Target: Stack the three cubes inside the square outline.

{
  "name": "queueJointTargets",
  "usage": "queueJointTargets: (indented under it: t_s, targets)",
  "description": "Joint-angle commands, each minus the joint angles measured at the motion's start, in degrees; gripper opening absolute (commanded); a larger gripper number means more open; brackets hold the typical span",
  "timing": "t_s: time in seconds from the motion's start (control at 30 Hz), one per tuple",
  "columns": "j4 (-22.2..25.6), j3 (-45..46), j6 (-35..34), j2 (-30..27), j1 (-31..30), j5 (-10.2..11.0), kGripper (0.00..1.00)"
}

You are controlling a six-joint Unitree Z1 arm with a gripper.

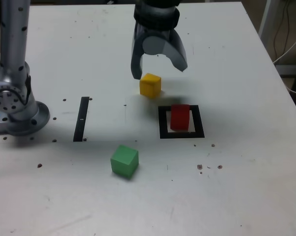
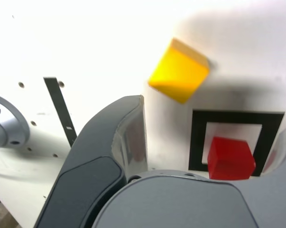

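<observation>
Your hand [image 1: 159,73] hangs over the white tabletop [image 1: 236,59], jaws spread wide and pinching nothing; the wrist view shows the red cube and black outline between the two dark fingers [image 2: 128,137].

Surroundings: the grey base of the arm [image 1: 15,105] stands at the exterior view's left edge. A narrow black strip [image 1: 81,119] lies flat between that base and the blocks, running away from the camera. Small dark specks [image 1: 206,167] dot the tabletop. White cables [image 1: 287,49] hang beyond the tabletop's edge at the exterior view's right. Nothing stands between the hand and the blocks.

Blocks: the red cube [image 1: 180,117] sits inside the black square outline [image 1: 182,133], on its pale centre, toward the near side of the frame; its faces run roughly parallel to the frame's sides. The yellow cube [image 1: 150,85] rests on the tabletop just outside the outline, beyond its far corner on the exterior view's left, directly below the spread fingers and apart from the red cube. It is turned at an angle to the outline, one vertical edge facing the camera. The green cube [image 1: 124,161] lies nearer the camera, well apart from the other two and outside the outline, likewise rotated with a corner toward the camera. All three being cubes, none shows a long axis. No cube rests on another.
</observation>
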Motion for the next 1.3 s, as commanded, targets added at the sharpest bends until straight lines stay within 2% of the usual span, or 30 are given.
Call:
queueJointTargets:
  t_s: [0.0,0.2,0.5,0.7,0.87,1.27]
  targets:
    - [0.2,-0.6,2.1,-0.2,2.0,0.4,0.99]
    - [0.1,-1.2,7.1,0.2,6.0,1.2,0.99]
    - [-0.1,-1.7,12.1,0.4,6.8,2.0,0.99]
    - [-1.2,-1.8,24.6,0.6,6.8,4.7,0.99]
    - [-2.7,-1.6,31.4,0.6,6.9,5.2,0.99]
    - [-4.2,-0.1,33.7,0.4,6.9,6.1,0.99]
